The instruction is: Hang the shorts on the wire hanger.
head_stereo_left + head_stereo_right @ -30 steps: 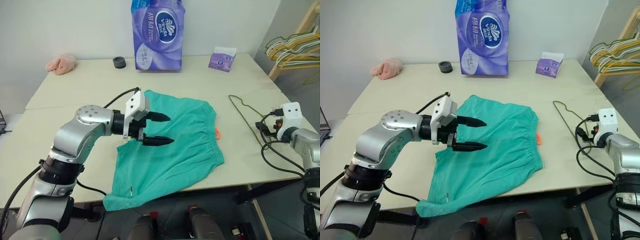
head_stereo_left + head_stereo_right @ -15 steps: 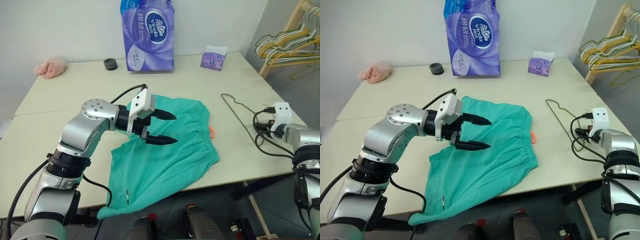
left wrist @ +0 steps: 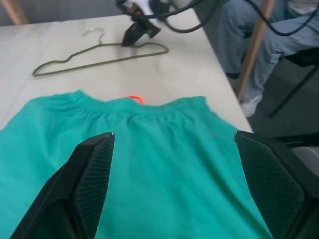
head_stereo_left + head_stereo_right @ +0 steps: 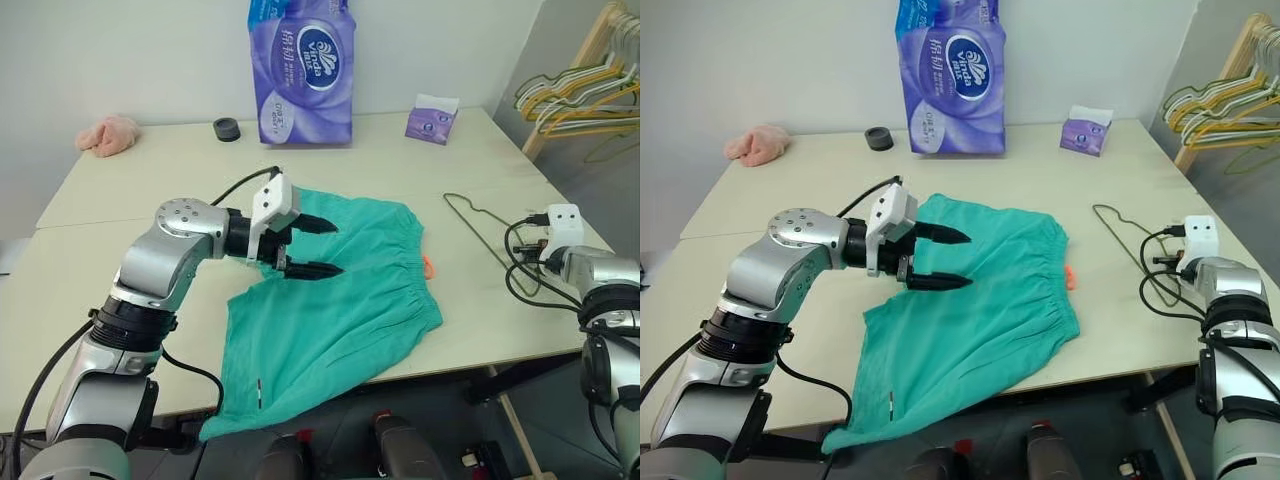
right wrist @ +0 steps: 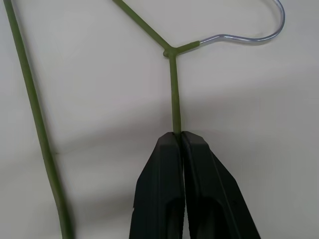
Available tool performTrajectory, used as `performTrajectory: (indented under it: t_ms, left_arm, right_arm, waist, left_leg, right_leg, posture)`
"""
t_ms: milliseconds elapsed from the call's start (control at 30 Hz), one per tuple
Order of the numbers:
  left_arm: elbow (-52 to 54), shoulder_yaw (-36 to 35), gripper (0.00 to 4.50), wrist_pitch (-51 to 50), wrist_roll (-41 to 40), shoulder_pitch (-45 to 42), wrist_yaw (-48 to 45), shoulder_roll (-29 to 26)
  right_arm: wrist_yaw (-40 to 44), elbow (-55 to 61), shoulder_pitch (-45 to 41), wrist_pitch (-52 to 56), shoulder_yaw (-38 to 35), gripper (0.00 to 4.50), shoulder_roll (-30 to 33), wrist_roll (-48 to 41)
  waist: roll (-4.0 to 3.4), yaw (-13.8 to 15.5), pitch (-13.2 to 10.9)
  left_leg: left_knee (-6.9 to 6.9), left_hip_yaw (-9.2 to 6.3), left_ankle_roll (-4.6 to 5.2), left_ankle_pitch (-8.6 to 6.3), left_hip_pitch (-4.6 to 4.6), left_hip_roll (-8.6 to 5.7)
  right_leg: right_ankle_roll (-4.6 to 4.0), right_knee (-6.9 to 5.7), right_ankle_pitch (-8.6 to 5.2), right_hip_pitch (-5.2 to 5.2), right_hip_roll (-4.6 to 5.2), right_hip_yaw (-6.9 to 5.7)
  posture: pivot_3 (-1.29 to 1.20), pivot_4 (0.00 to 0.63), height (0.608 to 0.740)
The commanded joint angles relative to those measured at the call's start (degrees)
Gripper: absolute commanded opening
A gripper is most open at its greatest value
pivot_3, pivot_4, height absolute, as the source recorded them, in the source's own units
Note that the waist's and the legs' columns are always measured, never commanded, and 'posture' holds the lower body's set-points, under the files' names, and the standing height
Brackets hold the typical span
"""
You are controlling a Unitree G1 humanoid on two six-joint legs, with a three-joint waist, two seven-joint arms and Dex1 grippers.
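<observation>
The shorts (image 4: 335, 295) lie flat at the table's (image 4: 140, 280) near edge, one leg drooping over it, and my left gripper (image 4: 322, 248) hovers spread wide above them. Near the right edge my right gripper (image 5: 180, 137) is clenched on the hanger (image 5: 174, 94), which lies flat.

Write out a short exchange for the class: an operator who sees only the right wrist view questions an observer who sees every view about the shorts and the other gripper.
Operator: My right gripper is shut on the wire hanger. Where are the shorts?
Observer: The shorts lie spread on the table, to the robot's left of the hanger, with one leg drooping over the near edge.
Operator: What is the left gripper doing?
Observer: The left gripper hovers open over the shorts, its fingers pointing toward the waistband, holding nothing.
</observation>
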State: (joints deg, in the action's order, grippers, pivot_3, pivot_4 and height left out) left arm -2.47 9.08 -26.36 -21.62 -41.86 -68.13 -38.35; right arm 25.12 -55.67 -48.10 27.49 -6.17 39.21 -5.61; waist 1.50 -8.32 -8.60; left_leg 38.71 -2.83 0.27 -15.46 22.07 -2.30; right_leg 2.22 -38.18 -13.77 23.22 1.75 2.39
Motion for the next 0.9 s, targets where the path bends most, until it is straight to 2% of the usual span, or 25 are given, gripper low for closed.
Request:
performTrajectory:
  t_ms: [33,167,333,467,667,900]
  left_arm:
    - [-5.12,-4.13,4.46,4.16,2.17,-3.46,4.15,0.67]
    - [-13.4,-7.1,4.46,4.99,2.96,-6.84,6.22,-0.04]
    - [-19.7,-8.3,4.46,2.64,1.87,-9.49,2.51,-1.79]
    - [-22.18,-7.97,4.46,-0.42,1.11,-10.66,-1.72,-2.78]
    - [-18.85,-5.21,4.46,-5.84,0.11,-8.09,-9.91,-4.61]
    - [-15.48,-1.74,4.46,-3.49,2.85,-4.73,-12.99,-4.64]
  right_arm:
    - [4.8,14.07,2.69,-2.66,1.38,0.0,1.62,0.24]
    - [10.03,33.36,9.32,-5.64,3.75,0.0,2.86,0.52]
    - [15.22,46.86,13.73,-12.35,8.14,0.0,4.08,2.56]
    - [17.65,51.63,13.79,-18.74,10.62,0.0,4.13,4.52]
    - [20.16,56.26,12.23,-26.73,14.01,0.0,3.46,7.79]
    - [22.29,58.54,9.34,-30.25,16.13,0.0,2.12,9.1]
  waist:
    - [-0.04,-0.06,-0.02]
    - [-0.08,-0.46,-0.03]
    - [-0.09,-1.24,-0.02]
    - [-0.09,-1.38,-0.03]
    - [-0.09,-1.3,-0.03]
    - [-0.09,-1.28,-0.03]
  left_leg:
    - [0.0,-0.01,0.01,-0.01,0.01,0.01]
    - [0.0,-0.02,0.0,-0.07,0.06,0.04]
    - [0.0,-0.05,-0.01,-0.13,0.06,0.05]
    - [0.0,-0.05,-0.02,-0.14,0.06,0.03]
    - [0.01,-0.06,-0.04,-0.15,0.07,0.02]
    - [0.01,-0.08,-0.05,-0.16,0.07,0.03]
  right_leg:
    - [0.0,0.0,0.0,0.02,0.0,-0.01]
    - [0.03,-0.01,0.01,0.09,0.23,-0.03]
    - [0.1,-0.01,-0.03,0.11,0.25,-0.08]
    - [0.11,0.0,-0.03,0.11,0.26,-0.08]
    - [0.12,0.01,-0.04,0.12,0.3,-0.07]
    - [0.12,0.01,-0.04,0.14,0.31,-0.07]
  posture:
    - [-0.2,0.113,0.74]
    - [-0.21,0.112,0.74]
    - [-0.21,0.11,0.74]
    - [-0.21,0.108,0.74]
    - [-0.21,0.106,0.74]
    - [-0.21,0.106,0.74]
